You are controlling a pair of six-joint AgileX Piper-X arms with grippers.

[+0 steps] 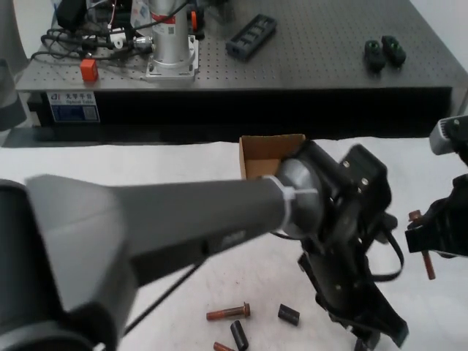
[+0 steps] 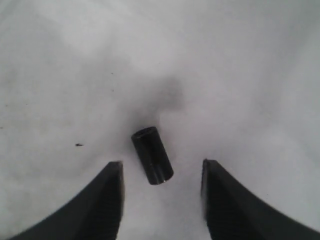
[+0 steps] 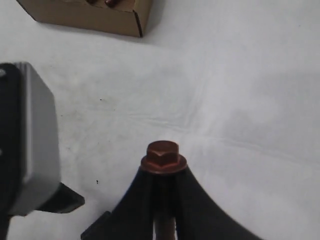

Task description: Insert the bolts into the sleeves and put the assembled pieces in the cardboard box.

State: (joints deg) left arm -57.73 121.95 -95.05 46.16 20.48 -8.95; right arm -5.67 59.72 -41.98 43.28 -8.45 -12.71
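Observation:
My left gripper (image 2: 161,172) hangs open just above the white cloth, its two dark fingers (image 2: 102,200) either side of a black sleeve (image 2: 152,156) that lies on the cloth between them, untouched. In the high view this gripper (image 1: 365,333) is low at the front right, on the big grey arm crossing the scene. My right gripper (image 3: 162,182) is shut on a copper-coloured bolt (image 3: 162,156), hex head outward; it is held off the cloth at the right edge (image 1: 424,252). The cardboard box (image 1: 267,155) stands behind the left wrist, with copper pieces inside it (image 3: 107,2).
On the cloth at the front lie a loose bolt (image 1: 228,312), two black sleeves (image 1: 289,315) (image 1: 239,334) and another bolt end (image 1: 223,346). The left arm's grey wrist housing (image 3: 27,145) is close beside the right gripper. A raised black bench (image 1: 234,95) runs behind the box.

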